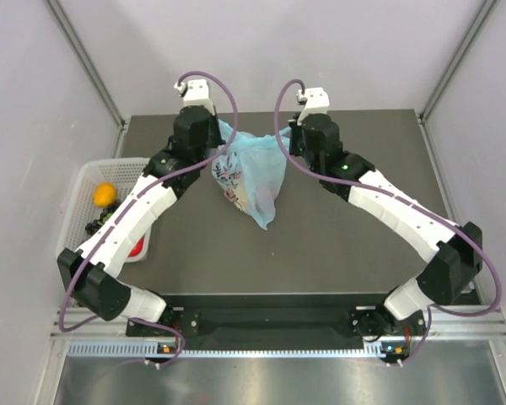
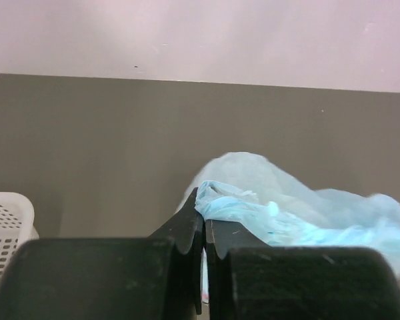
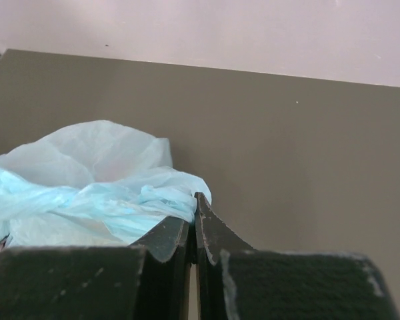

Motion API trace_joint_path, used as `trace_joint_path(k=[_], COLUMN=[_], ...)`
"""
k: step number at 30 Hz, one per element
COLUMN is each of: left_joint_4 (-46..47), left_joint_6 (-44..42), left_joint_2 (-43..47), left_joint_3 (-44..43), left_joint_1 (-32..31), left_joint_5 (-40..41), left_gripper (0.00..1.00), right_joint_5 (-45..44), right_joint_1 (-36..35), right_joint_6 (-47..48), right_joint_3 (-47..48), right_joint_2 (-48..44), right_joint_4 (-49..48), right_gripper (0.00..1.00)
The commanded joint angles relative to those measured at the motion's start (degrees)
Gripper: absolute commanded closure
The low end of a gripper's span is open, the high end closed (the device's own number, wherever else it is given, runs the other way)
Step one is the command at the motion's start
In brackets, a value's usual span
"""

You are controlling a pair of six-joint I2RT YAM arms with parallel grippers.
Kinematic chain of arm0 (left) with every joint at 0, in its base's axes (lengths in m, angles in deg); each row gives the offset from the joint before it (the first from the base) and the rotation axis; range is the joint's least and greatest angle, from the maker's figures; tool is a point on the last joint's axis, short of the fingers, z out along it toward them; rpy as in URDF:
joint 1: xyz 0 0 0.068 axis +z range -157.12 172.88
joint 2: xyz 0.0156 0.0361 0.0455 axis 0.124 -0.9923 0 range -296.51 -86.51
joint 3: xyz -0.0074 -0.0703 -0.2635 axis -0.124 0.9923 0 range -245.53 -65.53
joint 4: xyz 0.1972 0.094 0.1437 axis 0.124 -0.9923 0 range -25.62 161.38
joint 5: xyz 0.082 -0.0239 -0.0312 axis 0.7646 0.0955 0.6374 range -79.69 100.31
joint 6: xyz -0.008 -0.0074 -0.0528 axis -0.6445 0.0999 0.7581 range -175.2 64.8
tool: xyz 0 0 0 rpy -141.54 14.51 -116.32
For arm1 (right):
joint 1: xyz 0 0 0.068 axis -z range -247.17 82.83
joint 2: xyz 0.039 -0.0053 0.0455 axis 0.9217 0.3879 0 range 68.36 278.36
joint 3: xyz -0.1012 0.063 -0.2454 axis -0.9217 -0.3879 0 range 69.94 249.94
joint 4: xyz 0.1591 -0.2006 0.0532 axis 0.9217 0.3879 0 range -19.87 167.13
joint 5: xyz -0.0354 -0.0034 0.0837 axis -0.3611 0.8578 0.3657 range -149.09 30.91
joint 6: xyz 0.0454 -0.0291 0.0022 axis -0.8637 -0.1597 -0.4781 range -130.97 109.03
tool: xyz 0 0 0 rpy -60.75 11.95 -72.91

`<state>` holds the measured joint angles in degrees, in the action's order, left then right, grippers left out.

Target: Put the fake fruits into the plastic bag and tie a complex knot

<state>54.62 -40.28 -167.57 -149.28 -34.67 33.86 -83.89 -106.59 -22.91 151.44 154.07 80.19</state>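
1. Top external view: the plastic bag [image 1: 251, 181] hangs between the two hands above the dark surface [image 1: 337, 245], a little toward 12 o'clock from its middle. Its light-blue top edge is stretched sideways and its body tapers to a point toward 6 o'clock. A printed patch [image 1: 229, 175] shows on the bag's 9 o'clock side.
2. In the same view, the left hand [image 1: 220, 139] meets the bag's upper corner at about 10 o'clock. The right hand [image 1: 288, 139] meets the opposite corner at about 2 o'clock. What lies inside the bag cannot be made out.
3. Also from above, a white mesh basket [image 1: 78, 181] sits at 9 o'clock on the surface, partly under the left arm. An orange [image 1: 104, 195] lies in it toward 12 o'clock. A red fruit [image 1: 137, 246] shows at its 5 o'clock corner, beside the arm. Between these two lies something dark and greenish, too small to name.
4. Left wrist view: the left hand's two black fingers are pressed together, pinching a bunched strip of the bag's blue plastic. The strip runs off toward 3 o'clock. The bag's pale bulge rises behind the fingertips at 1 o'clock. A corner of the basket shows at 8 o'clock.
5. Right wrist view: the right hand's fingers are likewise closed tight on crumpled blue plastic at their tips. The rest of the bag spreads toward 9 o'clock, and bare surface fills the 3 o'clock side.
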Motion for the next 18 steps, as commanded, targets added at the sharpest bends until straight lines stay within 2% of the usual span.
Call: trace_joint_path(k=[1, 4, 8, 13, 18], left_joint_4=[1.37, 0.41, -0.39, -0.82, 2.24], left_joint_6=[-3.14, -2.96, -1.3, 0.9, 5.73], left_joint_2=[3.27, 4.58, 7.48, 10.13, 9.52], left_joint_3=[-0.98, -0.81, 1.9, 5.87, 13.51], left_joint_1=[-3.91, -5.4, -6.02, -5.76, -2.08], left_joint_5=[10.11, 12.83, 19.86, 26.36, 23.83], left_gripper=[1.0, 1.0, 1.0, 1.0, 1.0], right_joint_5=[-4.3, -3.59, -8.32, -14.57, -19.05], right_joint_1=[-0.92, -1.01, -0.75, 0.57, 2.94], right_joint_6=[2.01, 1.93, 0.61, -2.55, -5.19], right_joint_3=[4.8, 7.7, 8.51, 2.38, -6.68], right_joint_2=[1.91, 3.67, 4.47, 3.15, 2.79], right_joint_4=[0.39, 1.44, 3.56, 3.47, 1.1], right_gripper=[1.0, 1.0, 1.0, 1.0, 1.0])
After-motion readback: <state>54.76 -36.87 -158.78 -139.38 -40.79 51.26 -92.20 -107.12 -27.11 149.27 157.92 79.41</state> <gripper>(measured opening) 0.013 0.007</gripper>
